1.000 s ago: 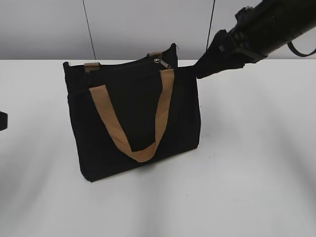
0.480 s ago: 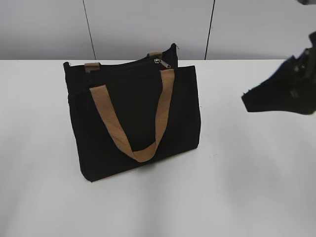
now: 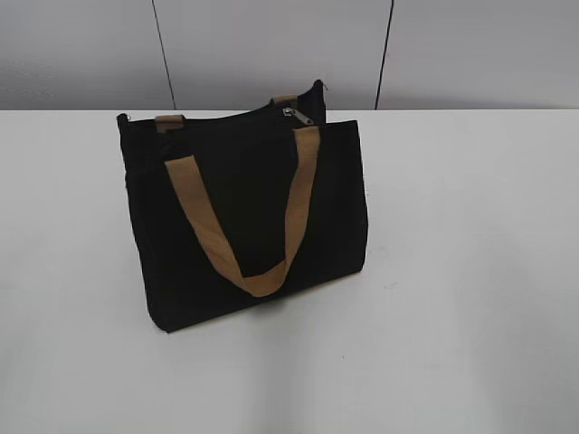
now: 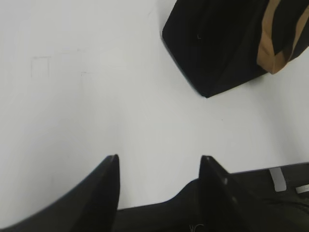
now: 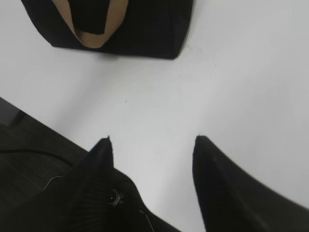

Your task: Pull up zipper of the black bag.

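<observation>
The black bag [image 3: 249, 217] stands upright on the white table [image 3: 470, 271], with a tan handle [image 3: 244, 226] hanging down its front. The silver zipper [image 3: 294, 114] sits on the top edge near the bag's right end. Neither gripper shows in the exterior view. In the left wrist view my left gripper [image 4: 159, 162] is open and empty over bare table, with the bag [image 4: 217, 43] far off at the top right. In the right wrist view my right gripper [image 5: 153, 140] is open and empty, with the bag [image 5: 130, 24] far off at the top left.
A grey panelled wall [image 3: 271, 50] stands behind the table. The table's front edge and dark floor show in the left wrist view [image 4: 289, 179] and the right wrist view [image 5: 29, 140].
My right arm, which was at the bag's top right corner a second ago, has drawn back to the right and left the exterior view. The bag has not moved.
</observation>
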### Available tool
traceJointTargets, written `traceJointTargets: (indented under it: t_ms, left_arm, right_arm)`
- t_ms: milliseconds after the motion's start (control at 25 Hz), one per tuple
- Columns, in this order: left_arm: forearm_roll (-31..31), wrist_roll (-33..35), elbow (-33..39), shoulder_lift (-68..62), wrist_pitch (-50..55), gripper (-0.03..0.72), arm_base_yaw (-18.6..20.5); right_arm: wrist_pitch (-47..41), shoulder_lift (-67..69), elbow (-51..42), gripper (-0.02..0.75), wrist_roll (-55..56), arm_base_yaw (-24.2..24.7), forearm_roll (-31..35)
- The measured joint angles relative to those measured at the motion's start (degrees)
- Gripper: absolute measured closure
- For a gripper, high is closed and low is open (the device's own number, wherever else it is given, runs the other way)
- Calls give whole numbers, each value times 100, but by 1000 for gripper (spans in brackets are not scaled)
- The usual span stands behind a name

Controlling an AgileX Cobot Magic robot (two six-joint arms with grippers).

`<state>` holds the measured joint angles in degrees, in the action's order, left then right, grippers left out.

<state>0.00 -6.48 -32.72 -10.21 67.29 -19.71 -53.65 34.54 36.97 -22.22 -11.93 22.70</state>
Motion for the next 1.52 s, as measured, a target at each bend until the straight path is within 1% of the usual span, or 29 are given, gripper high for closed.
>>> traceJointTargets:
  t_ms: [200, 360, 560, 880, 1080, 1200, 1520]
  left_arm:
    - [0, 270, 0, 539, 229, 288, 0]
    - [0, 288, 0, 788, 273, 288, 0]
    - [0, 294, 0, 874, 278, 288, 0]
    - [0, 294, 16, 874, 19, 295, 0]
    - [0, 294, 85, 874, -274, 309, 0]
    - [0, 294, 235, 874, -545, 314, 0]
    - [0, 294, 261, 874, -652, 329, 0]
  right_arm:
    - [-674, -1292, -277, 338, 725, 0, -511]
    - [-1041, -2312, -537, 339, 1279, 5, -943]
    - [-1389, -3362, -715, 340, 1635, 10, -1366]
    - [-1395, -3492, -715, 346, 1750, 10, -1541]
    - [-1076, -3492, -882, 347, 1759, 10, -1737]
    - [-993, -3492, -936, 347, 1761, 10, -1749]
    - [-936, -3492, -936, 348, 1761, 10, -1754]
